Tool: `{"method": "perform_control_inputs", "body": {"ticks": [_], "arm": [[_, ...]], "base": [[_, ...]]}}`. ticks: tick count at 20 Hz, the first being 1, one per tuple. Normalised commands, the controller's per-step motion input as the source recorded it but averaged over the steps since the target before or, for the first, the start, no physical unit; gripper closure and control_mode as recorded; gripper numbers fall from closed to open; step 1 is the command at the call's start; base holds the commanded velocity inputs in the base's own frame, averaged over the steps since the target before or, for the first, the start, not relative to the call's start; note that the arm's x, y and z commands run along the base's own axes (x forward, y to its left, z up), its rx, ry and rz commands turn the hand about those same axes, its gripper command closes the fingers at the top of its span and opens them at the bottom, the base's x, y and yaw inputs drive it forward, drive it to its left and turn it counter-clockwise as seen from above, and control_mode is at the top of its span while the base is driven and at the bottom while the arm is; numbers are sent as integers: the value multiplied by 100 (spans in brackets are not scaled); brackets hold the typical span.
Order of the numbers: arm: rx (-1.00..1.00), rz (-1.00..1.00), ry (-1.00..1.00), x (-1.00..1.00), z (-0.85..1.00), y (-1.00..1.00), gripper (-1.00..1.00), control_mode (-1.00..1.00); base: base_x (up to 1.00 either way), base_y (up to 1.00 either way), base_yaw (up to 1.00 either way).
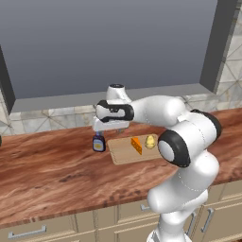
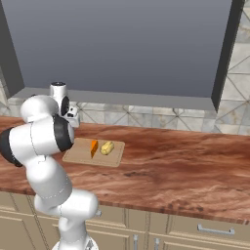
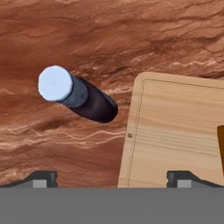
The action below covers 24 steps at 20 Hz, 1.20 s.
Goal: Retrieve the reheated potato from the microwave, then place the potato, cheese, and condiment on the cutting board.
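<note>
The potato (image 1: pixel 150 142) (image 2: pixel 107 147) and the orange cheese (image 1: pixel 136 145) (image 2: pixel 93 147) lie side by side on the cutting board (image 1: pixel 124 153) (image 2: pixel 80 155) (image 3: pixel 175 127). The condiment (image 1: pixel 98 143) (image 3: pixel 92 105) stands upright on the wood counter, just off the board's left edge. My gripper (image 1: pixel 109 130) (image 3: pixel 111 179) hangs above the bottle and the board's left edge, pointing down. It is open with nothing between its fingertips (image 3: pixel 181 178). In the hand view, a sliver of the cheese (image 3: pixel 221 144) shows at the right edge. The microwave is out of view.
The reddish wood counter (image 1: pixel 47 170) (image 2: pixel 185 161) runs wide to both sides of the board. A tiled backsplash and a large dark recessed panel (image 1: pixel 108 42) rise behind it. Cabinet drawers (image 1: pixel 28 231) sit under the front edge.
</note>
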Motion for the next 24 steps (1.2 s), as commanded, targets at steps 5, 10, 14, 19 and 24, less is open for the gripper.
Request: {"method": "perform_control_inputs", "body": {"ticks": [5,10,14,19,24], "arm": [[0,17,-9,4,-3,32,-100,-100],[0,16,-13,10,-1,21,-100,-100],[0,4,-6,14,-3,10,-100,-100],[0,0,-5,20,-8,6,-100,-100],[0,0,0,22,-9,6,-100,-100]], "base": [[0,0,0],[0,0,0],[0,0,0],[0,0,0],[0,0,0]]}}
